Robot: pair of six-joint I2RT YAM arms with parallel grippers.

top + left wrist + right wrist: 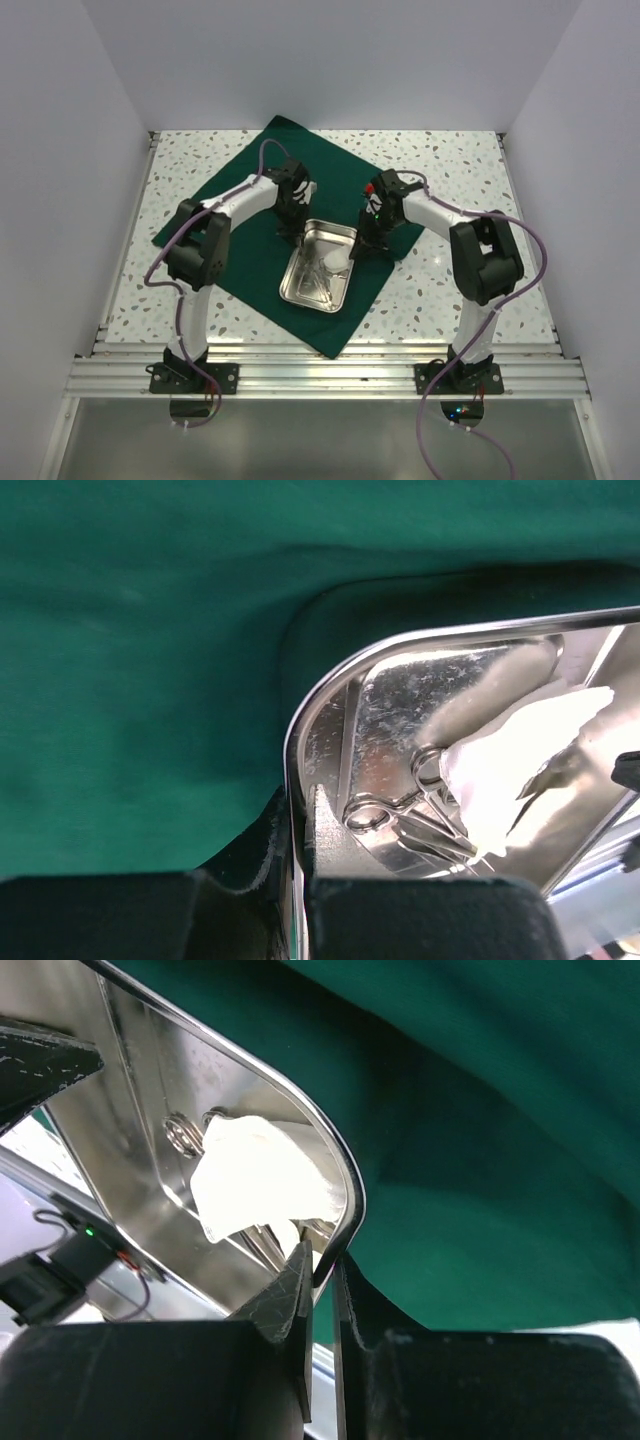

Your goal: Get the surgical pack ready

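The dark green cloth lies spread on the speckled table; the steel tray sits near its middle; the left gripper and right gripper each pinch a tray rim on opposite sides, jaws nearly closed; inside, white gauze lies over silvery scissor-like instruments.

Glossy metal tray; matt green cloth.

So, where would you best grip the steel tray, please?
Take the steel tray by its thin upturned rim near the far corners, from above, one finger inside the wall, one outside; flat on the green cloth, it offers no other edge. The left end effector and right end effector pinch it so.
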